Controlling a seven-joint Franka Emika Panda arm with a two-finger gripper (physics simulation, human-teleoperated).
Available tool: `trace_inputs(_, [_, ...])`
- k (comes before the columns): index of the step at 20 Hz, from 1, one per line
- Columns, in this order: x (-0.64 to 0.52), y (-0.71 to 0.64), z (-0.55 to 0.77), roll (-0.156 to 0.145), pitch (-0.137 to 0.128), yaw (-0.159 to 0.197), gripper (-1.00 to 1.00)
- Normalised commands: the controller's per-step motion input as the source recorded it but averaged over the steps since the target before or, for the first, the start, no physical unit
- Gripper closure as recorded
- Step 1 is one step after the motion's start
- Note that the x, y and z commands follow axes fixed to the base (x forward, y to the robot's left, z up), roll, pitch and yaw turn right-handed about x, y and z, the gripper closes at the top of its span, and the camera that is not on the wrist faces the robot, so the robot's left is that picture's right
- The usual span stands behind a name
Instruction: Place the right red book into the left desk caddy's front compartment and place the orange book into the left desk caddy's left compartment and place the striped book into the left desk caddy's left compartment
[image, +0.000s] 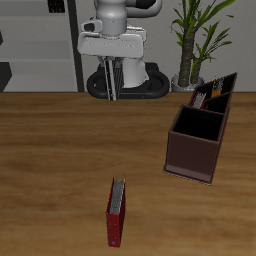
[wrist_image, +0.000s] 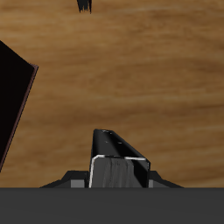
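Tool (image: 108, 95) state unclear, raised over wood-grain table (image: 60, 150); boxy near-black left desk caddy (image: 212, 92) apart.

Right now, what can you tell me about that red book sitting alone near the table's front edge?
The dark red book is a slim, closed hardback with grey page edges. It rests on the wooden table near the front edge, its length running front to back. Only the table touches it; the brown caddy stands apart, farther back.
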Motion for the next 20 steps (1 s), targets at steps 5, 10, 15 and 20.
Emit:
trace_inputs(5, [-0.32,0.15,0.05,-0.047,-0.048,0.008,1.00])
trace_inputs(10, [-0.38,0.33,0.06,0.016,-0.055,-0.042,1.00])
trace_inputs(15, [-0.26,0.43,-0.03,0.049,-0.033,-0.013,1.00])
trace_inputs(20, [-0.31,0.45,-0.01,0.066,-0.044,-0.017,1.00])
